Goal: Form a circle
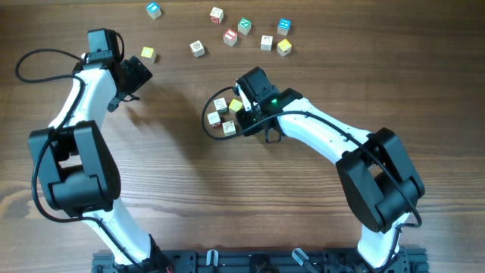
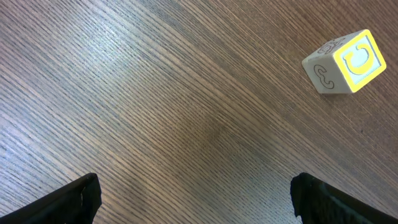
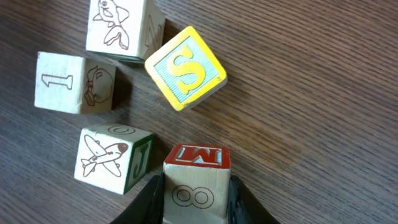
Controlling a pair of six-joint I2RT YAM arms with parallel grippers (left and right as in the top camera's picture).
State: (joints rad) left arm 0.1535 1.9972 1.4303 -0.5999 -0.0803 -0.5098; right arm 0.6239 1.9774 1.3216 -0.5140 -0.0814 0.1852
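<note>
The circle (image 1: 225, 114) is a tight cluster of small wooden cubes at the table's middle. In the right wrist view it shows as a fish cube (image 3: 118, 28), a "1" cube (image 3: 74, 83), a yellow S cube (image 3: 185, 67), a plane cube (image 3: 115, 158) and a red M cube (image 3: 198, 177). My right gripper (image 3: 196, 199) is shut on the red M cube, both fingers flat against its sides, at the cluster's right edge (image 1: 244, 117). My left gripper (image 1: 140, 72) stands open over bare wood, its fingers (image 2: 74, 202) far apart, near a yellow C cube (image 2: 348, 62).
Several loose cubes lie spread along the far edge, among them a blue one (image 1: 154, 10), a red one (image 1: 230, 36) and a yellow one (image 1: 283, 48). A black cable (image 1: 206, 121) curves round the cluster's left side.
</note>
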